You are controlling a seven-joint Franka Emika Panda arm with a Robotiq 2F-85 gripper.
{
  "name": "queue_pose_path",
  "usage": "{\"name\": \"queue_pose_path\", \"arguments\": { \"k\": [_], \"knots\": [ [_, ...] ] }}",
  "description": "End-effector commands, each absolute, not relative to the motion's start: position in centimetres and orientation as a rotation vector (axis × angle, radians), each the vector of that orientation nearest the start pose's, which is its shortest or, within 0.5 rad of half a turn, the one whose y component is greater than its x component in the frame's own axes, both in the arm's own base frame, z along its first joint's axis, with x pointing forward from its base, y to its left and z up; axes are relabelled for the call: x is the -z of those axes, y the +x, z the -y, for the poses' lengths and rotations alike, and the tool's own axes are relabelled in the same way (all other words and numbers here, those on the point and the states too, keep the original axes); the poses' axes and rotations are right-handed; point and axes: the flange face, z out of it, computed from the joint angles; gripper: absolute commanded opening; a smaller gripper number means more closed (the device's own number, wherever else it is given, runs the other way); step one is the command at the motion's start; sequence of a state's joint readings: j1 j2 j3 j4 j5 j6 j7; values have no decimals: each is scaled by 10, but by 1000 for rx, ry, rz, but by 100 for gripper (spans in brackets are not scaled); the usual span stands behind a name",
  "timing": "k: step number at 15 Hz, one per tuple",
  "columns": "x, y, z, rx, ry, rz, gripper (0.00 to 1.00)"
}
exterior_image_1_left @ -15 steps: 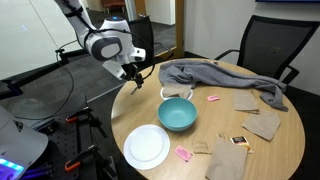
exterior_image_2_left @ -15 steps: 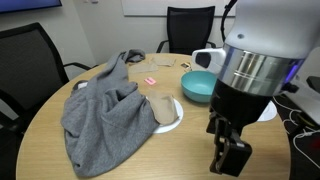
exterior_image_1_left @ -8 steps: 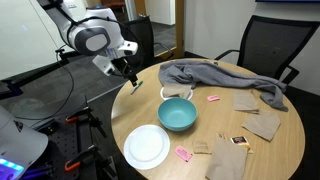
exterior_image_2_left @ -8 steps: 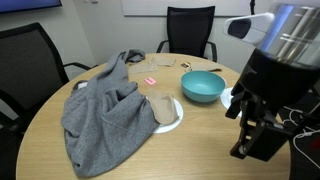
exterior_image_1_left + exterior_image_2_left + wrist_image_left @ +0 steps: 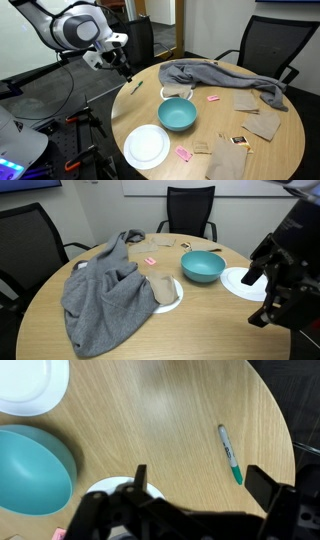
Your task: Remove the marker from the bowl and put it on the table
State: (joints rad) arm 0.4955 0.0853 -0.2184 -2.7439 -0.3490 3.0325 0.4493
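The marker point(image 5: 230, 454), a thin white pen with a green cap, lies flat on the tan table point(image 5: 150, 420) near its edge. It also shows in an exterior view point(image 5: 137, 87). The teal bowl point(image 5: 177, 114) stands mid-table and looks empty; it also shows in the other exterior view point(image 5: 203, 266) and in the wrist view point(image 5: 30, 470). My gripper point(image 5: 203, 485) is open and empty. It hangs above the table, inside its edge point(image 5: 122, 68), apart from the marker.
A white plate point(image 5: 147, 146) lies near the bowl, and so does a second one. A grey cloth point(image 5: 215, 75) is heaped across the far side. Tan pieces point(image 5: 262, 122) and small pink pieces point(image 5: 183, 153) are scattered. Office chairs stand around the table.
My gripper has risen and drawn back from the table edge. The marker stays lying on the table where the gripper was.
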Motion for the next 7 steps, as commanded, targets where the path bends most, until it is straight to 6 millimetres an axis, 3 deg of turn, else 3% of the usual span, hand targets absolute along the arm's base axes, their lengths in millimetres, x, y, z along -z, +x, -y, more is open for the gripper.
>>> {"name": "queue_pose_path", "arguments": {
  "k": [1,2,7],
  "knots": [
    [-232,375,-143,374,-3154,251,100],
    [-219,384,-139,364,-3139,271,100],
    [-218,383,-140,359,-3144,267,100]
  ]
}}
